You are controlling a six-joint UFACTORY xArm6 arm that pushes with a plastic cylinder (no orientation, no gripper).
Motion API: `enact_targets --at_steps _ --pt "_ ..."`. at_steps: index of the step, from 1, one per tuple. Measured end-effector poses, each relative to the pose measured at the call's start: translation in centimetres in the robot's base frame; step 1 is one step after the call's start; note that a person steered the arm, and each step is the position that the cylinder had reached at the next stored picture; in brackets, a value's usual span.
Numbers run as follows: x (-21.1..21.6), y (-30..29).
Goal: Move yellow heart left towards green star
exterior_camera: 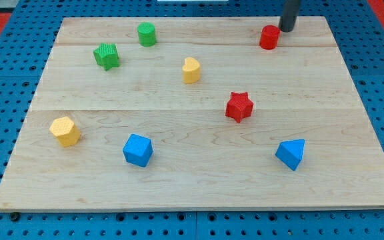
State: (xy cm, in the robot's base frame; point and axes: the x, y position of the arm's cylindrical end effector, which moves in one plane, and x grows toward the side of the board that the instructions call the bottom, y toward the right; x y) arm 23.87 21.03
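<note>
The yellow heart (pixel 191 70) lies on the wooden board (pixel 199 187) a little above its middle. The green star (pixel 106 56) lies to its left, near the board's upper left. My tip (pixel 286 29) is at the view's top right, far to the right of the yellow heart and just right of a red cylinder (pixel 269 37), close to it or touching.
A green cylinder (pixel 147 34) stands up and right of the green star. A red star (pixel 239 107) lies right of centre. A yellow hexagon (pixel 65 131), a blue block (pixel 138 150) and a blue triangular block (pixel 291 154) lie along the bottom.
</note>
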Motion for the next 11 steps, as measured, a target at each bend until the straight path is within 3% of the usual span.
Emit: enact_targets --at_steps 1,2,3,5,11 --pt "4.8 3.7" --pt "12.2 -3.8" --pt "12.4 -8.7" --pt "12.4 -12.8" --pt "12.4 -16.5"
